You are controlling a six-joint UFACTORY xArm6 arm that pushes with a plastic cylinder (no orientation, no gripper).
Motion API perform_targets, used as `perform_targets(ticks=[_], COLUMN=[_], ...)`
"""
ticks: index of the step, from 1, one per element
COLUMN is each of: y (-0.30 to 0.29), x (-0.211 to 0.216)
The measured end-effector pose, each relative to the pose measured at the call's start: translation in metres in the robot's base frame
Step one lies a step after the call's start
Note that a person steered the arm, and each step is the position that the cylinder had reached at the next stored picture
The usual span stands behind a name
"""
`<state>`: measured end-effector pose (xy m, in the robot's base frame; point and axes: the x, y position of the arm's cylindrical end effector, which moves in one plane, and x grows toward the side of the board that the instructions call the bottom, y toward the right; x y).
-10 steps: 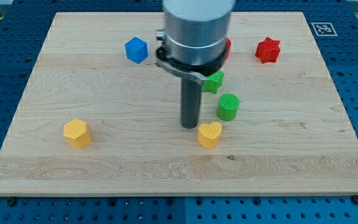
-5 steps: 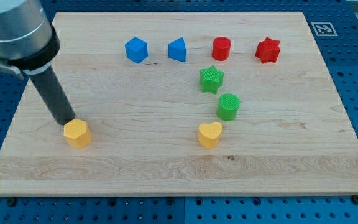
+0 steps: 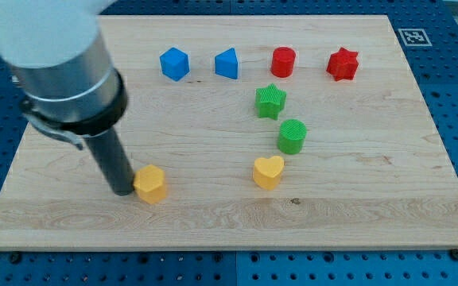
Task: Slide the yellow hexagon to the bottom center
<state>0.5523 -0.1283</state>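
The yellow hexagon point(image 3: 150, 184) lies on the wooden board point(image 3: 372, 183), low and left of the middle. My tip point(image 3: 123, 190) stands right against the hexagon's left side, touching it. The dark rod rises from there up to the grey arm at the view's upper left. A yellow heart point(image 3: 268, 171) lies to the hexagon's right, near the bottom centre.
A blue cube point(image 3: 174, 63), a blue wedge-like block point(image 3: 227, 63), a red cylinder point(image 3: 283, 61) and a red star point(image 3: 343, 64) line the top. A green star point(image 3: 270, 101) and a green cylinder point(image 3: 292, 137) stand above the yellow heart.
My tip swept from beside the yellow heart to the far left, then pushed the yellow hexagon to the right and slightly down. The other blocks have not moved.
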Motion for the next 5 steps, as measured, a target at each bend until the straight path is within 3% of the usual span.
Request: perform_targets(ticks=[1,4,5], y=[0.035,0.045,0.062], x=[0.002,-0.017,-0.002])
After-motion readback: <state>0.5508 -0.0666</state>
